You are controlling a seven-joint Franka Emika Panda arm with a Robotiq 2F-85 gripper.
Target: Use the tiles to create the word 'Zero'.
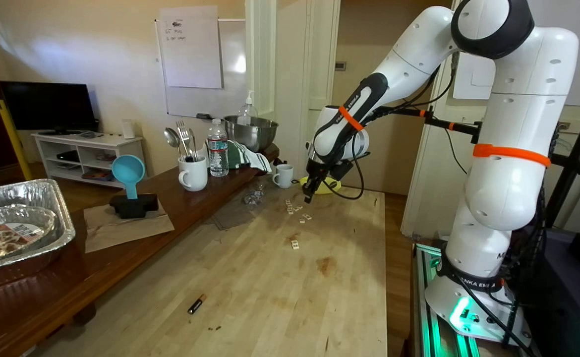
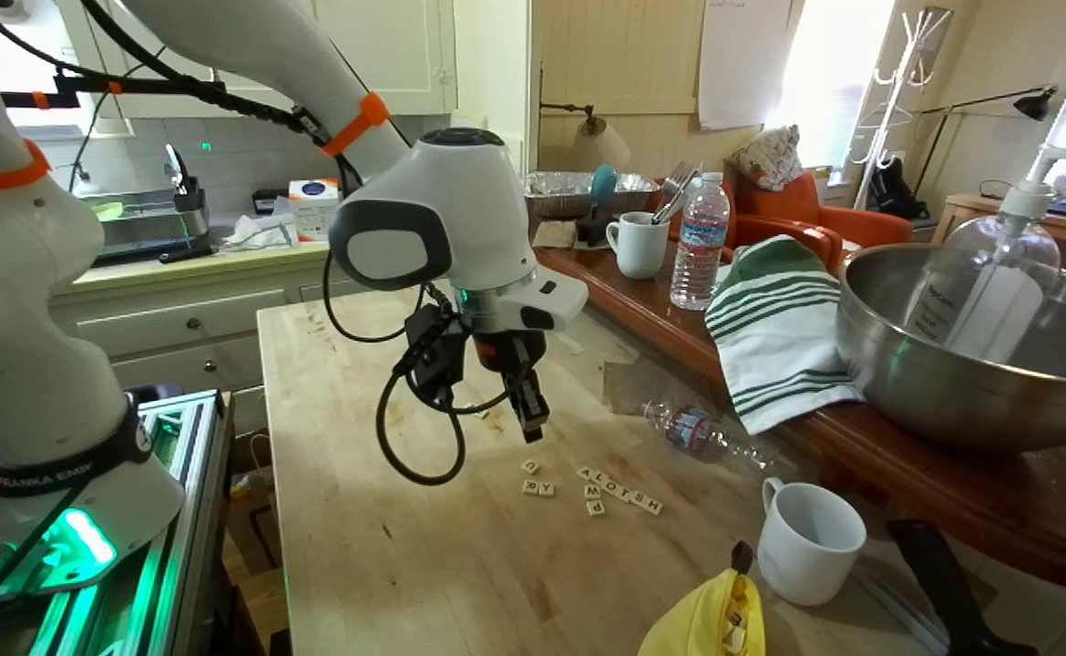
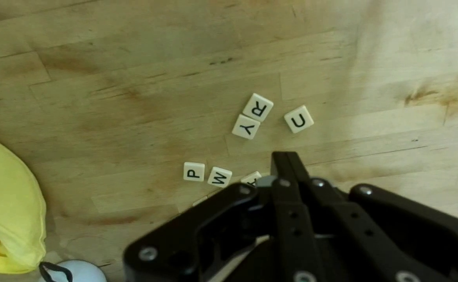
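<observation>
Free tabletop (image 2: 360,538) between robot base (image 2: 123,515) and tiles (image 3: 258,107), lying bottle (image 2: 692,430) and mug (image 2: 806,551) obstructing beyond

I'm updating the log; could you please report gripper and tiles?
Gripper shut, above table. Tiles on table, no readable Zero. Gripper hides some in wrist view.

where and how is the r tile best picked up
Probably from straight above, pinching the R tile by its upper-left and lower-right edges in the wrist view: it lies flat, and the Y tile crowds its lower-left edge, leaving hardly any room there.

R, Y, U, P, W on tiles (image 3: 258,107), FRANKA EMIKA on arm (image 1: 513,129)
</observation>
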